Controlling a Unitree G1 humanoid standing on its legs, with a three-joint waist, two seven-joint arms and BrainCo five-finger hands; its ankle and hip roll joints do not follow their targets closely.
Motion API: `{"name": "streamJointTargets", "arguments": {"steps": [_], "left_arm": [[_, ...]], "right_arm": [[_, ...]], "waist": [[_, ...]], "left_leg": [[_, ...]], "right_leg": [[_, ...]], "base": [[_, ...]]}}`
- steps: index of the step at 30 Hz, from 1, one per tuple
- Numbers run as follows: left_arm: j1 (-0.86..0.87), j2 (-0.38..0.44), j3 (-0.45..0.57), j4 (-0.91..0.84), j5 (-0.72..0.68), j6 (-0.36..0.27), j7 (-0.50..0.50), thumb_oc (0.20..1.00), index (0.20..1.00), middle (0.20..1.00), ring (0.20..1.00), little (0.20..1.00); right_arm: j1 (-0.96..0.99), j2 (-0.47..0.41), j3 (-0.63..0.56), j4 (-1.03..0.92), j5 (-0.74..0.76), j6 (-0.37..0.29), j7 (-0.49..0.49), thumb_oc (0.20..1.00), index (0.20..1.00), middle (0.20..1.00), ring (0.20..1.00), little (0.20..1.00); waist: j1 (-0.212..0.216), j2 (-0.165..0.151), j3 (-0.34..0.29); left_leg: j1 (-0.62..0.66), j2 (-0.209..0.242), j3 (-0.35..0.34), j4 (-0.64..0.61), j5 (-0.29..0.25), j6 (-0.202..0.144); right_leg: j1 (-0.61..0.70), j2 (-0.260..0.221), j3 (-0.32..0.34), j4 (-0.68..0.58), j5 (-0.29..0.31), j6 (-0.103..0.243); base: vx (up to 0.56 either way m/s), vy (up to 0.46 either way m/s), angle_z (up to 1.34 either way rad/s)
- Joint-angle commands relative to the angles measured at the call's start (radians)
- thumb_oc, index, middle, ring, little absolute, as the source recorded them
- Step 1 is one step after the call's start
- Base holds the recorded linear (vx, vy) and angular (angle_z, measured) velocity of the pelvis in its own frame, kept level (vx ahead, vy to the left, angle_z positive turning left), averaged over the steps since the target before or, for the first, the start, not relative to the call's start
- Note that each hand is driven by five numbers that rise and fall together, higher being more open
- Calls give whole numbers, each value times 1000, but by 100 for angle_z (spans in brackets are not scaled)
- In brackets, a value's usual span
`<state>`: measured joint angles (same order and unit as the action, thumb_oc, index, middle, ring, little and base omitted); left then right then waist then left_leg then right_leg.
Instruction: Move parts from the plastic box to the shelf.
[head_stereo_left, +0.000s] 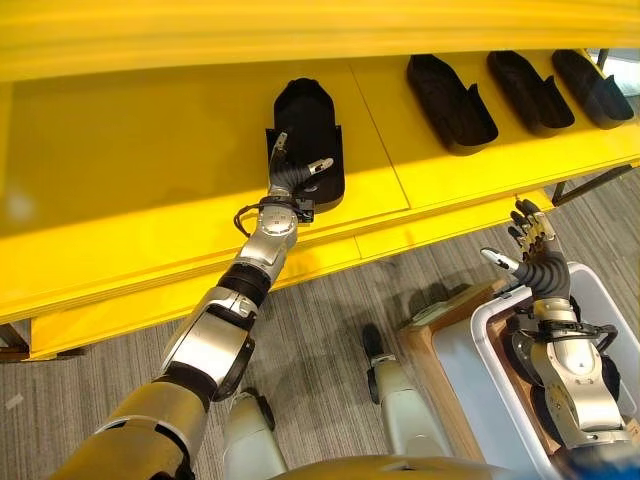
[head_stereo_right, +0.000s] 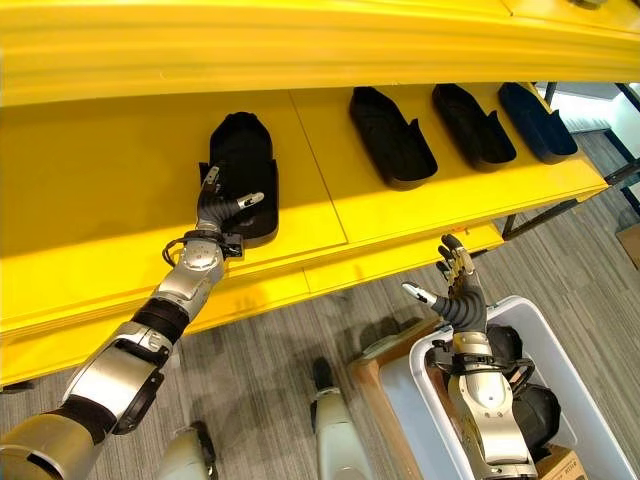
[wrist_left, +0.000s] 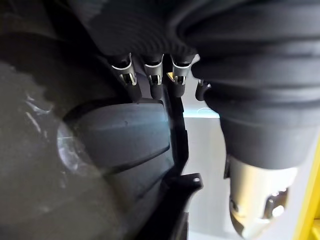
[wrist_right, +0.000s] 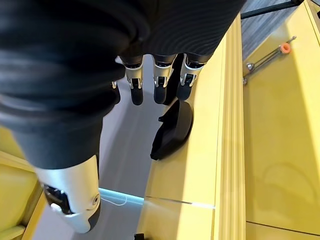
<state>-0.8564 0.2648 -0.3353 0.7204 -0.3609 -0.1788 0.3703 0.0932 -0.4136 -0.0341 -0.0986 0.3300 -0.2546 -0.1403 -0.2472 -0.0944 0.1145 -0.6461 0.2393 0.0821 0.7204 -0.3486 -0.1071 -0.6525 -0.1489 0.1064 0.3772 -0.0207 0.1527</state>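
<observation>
so the yellow shelf (head_stereo_left: 150, 150) is the thing to orient by here. there are already three black moulded parts (head_stereo_left: 450, 100) lined up on it toward its right end, side by side and angled the same way, which looks like the layout the row is supposed to follow.

a fourth black part (head_stereo_left: 310, 135) lies on the shelf further left, apart from those three, near the seam between the two shelf panels. the left hand (head_stereo_left: 292, 172) is reached up onto the shelf and sits right at the near end of that part. its fingers are straight-ish and spread, resting against the part rather than wrapped round it, so i'd call it a loosened, splayed hand. my guess is it's either just letting go or nudging the part square, since the part is fully supported by the shelf and doesn't need holding.

the right hand (head_stereo_right: 458, 285) hangs below the shelf's front edge, fingers spread and empty, above the white plastic box (head_stereo_right: 560, 350) that sits on the floor in front of the shelf. makes sense as a waiting pose, since more dark parts (head_stereo_right: 530, 405) are in that box.
</observation>
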Motion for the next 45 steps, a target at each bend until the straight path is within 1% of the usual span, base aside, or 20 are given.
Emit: {"name": "streamJointTargets", "arguments": {"steps": [1, 2, 4, 7, 14, 15, 16, 19, 20, 22, 24, 25, 26, 27, 29, 31, 32, 33, 38, 45], "left_arm": [[-79, 6, -24, -67, 36, -71, 14, 1000, 1000, 1000, 1000, 1000], [-87, -2, -33, -134, 42, -85, 18, 1000, 1000, 1000, 1000, 1000], [-92, 0, -35, -162, 52, -88, 19, 1000, 1000, 1000, 1000, 1000], [-113, 5, -50, -332, 121, -104, 25, 1000, 1000, 1000, 1000, 1000], [-146, 28, -74, -604, 232, -127, -6, 1000, 1000, 1000, 1000, 1000], [-154, 53, -78, -699, 256, -133, -28, 1000, 1000, 1000, 1000, 1000], [-156, 68, -82, -730, 275, -130, -41, 1000, 1000, 1000, 1000, 1000], [-140, 173, -84, -827, 356, -112, -88, 1000, 1000, 1000, 1000, 1000], [-95, 243, -62, -878, 390, -117, -90, 1000, 1000, 1000, 1000, 1000], [-20, 316, -35, -934, 408, -117, -121, 1000, 1000, 1000, 1000, 1000], [53, 401, -9, -963, 505, -102, -122, 1000, 1000, 1000, 1000, 1000], [57, 404, -7, -967, 507, -101, -122, 1000, 1000, 1000, 1000, 1000], [92, 438, 4, -996, 511, -107, -140, 1000, 1000, 1000, 1000, 1000], [171, 512, 27, -1016, 566, -107, -163, 1000, 1000, 1000, 1000, 1000], [260, 581, 34, -1031, 616, -111, -210, 1000, 1000, 1000, 1000, 1000], [290, 607, 41, -1037, 644, -108, -230, 1000, 1000, 1000, 1000, 1000], [317, 626, 49, -1039, 679, -107, -234, 1000, 1000, 1000, 1000, 1000], [386, 645, 69, -1043, 698, -105, -258, 1000, 1000, 1000, 1000, 1000], [546, 631, 118, -1053, 729, -97, -296, 1000, 1000, 1000, 1000, 1000], [596, 559, 59, -976, 777, -72, -344, 1000, 1000, 1000, 1000, 1000]], "right_arm": [[-9, -78, -75, -69, 10, -46, -10, 1000, 1000, 1000, 1000, 1000], [-5, -81, -75, -71, 16, -48, -3, 1000, 1000, 1000, 1000, 1000], [-2, -82, -75, -72, 17, -49, -1, 1000, 1000, 1000, 1000, 1000], [16, -89, -91, -78, 22, -55, 9, 1000, 1000, 1000, 1000, 1000], [47, -84, -100, -91, 19, -53, 27, 1000, 1000, 1000, 1000, 1000], [55, -86, -101, -95, 12, -48, 30, 1000, 1000, 1000, 1000, 1000], [58, -86, -103, -98, 11, -46, 31, 1000, 1000, 1000, 1000, 1000], [64, -77, -106, -94, 3, -35, 31, 1000, 1000, 1000, 1000, 1000], [73, -68, -105, -85, 0, -32, 35, 1000, 1000, 1000, 1000, 1000], [75, -59, -105, -83, -9, -28, 31, 1000, 1000, 1000, 1000, 1000], [79, -52, -107, -78, -11, -28, 32, 1000, 1000, 1000, 1000, 1000], [78, -51, -105, -78, -11, -28, 32, 1000, 1000, 1000, 1000, 1000], [81, -50, -108, -79, -13, -27, 36, 1000, 1000, 1000, 1000, 1000], [88, -47, -115, -82, -16, -25, 41, 1000, 1000, 1000, 1000, 1000], [97, -46, -121, -75, -17, -21, 48, 1000, 1000, 1000, 1000, 1000], [99, -47, -123, -76, -18, -19, 49, 1000, 1000, 1000, 1000, 1000], [99, -45, -120, -77, -21, -18, 53, 1000, 1000, 1000, 1000, 1000], [104, -45, -125, -78, -26, -13, 57, 1000, 1000, 1000, 1000, 1000], [108, -42, -126, -79, -24, -3, 69, 1000, 1000, 1000, 1000, 1000], [100, -36, -124, -74, -35, 20, 67, 1000, 1000, 1000, 1000, 1000]], "waist": [[8, 9, 24], [11, 8, 26], [12, 8, 27], [21, 10, 33], [38, 15, 54], [48, 18, 62], [52, 20, 64], [70, 27, 75], [82, 29, 79], [93, 31, 87], [106, 36, 93], [103, 33, 92], [109, 34, 94], [120, 36, 99], [128, 37, 101], [132, 38, 100], [134, 38, 101], [138, 40, 100], [148, 46, 96], [151, 50, 95]], "left_leg": [[-8, 11, -92, -85, 190, 6], [-7, 9, -95, -84, 190, 7], [-7, 8, -95, -85, 189, 7], [-11, 1, -103, -81, 187, 11], [-6, -13, -115, -81, 187, 17], [1, -17, -121, -83, 187, 20], [4, -19, -122, -86, 187, 21], [18, -23, -128, -93, 190, 23], [23, -26, -132, -98, 200, 25], [36, -27, -135, -101, 200, 24], [47, -27, -135, -100, 192, 23], [46, -28, -135, -104, 201, 23], [50, -28, -136, -105, 201, 23], [62, -26, -136, -104, 192, 20], [71, -29, -135, -110, 202, 19], [81, -28, -135, -110, 195, 18], [82, -32, -135, -117, 206, 18], [90, -33, -135, -124, 209, 18], [102, -39, -137, -128, 209, 19], [114, -45, -137, -129, 205, 23]], "right_leg": [[0, 1, -28, 153, 6, -38], [3, 0, -29, 153, 5, -38], [3, -1, -29, 153, 5, -38], [9, -4, -34, 158, -3, -41], [25, -12, -46, 162, -10, -42], [35, -15, -52, 164, -13, -42], [39, -15, -54, 163, -14, -41], [58, -18, -59, 160, -18, -41], [65, -20, -63, 158, -15, -42], [76, -21, -66, 161, -20, -44], [87, -22, -69, 169, -32, -43], [86, -22, -68, 164, -24, -44], [91, -23, -69, 165, -26, -44], [102, -24, -70, 173, -38, -44], [111, -27, -73, 168, -33, -44], [120, -28, -75, 171, -42, -43], [122, -31, -76, 165, -33, -43], [129, -34, -78, 165, -35, -42], [143, -40, -80, 166, -39, -41], [153, -44, -80, 170, -44, -42]], "base": [[12, 6, 7], [15, 0, 8], [15, -4, 6], [15, -3, 4], [9, -7, 11], [15, -33, 9], [-6, -29, 13], [6, -23, 10], [7, -26, 10], [5, -20, 14], [3, -10, 9], [-20, -2, 10], [-5, -9, 12], [14, -9, 10], [0, 0, 0], [1, 3, 4], [8, 9, 14], [-21, 11, 14], [1, 1, 2], [0, 0, 0]]}}
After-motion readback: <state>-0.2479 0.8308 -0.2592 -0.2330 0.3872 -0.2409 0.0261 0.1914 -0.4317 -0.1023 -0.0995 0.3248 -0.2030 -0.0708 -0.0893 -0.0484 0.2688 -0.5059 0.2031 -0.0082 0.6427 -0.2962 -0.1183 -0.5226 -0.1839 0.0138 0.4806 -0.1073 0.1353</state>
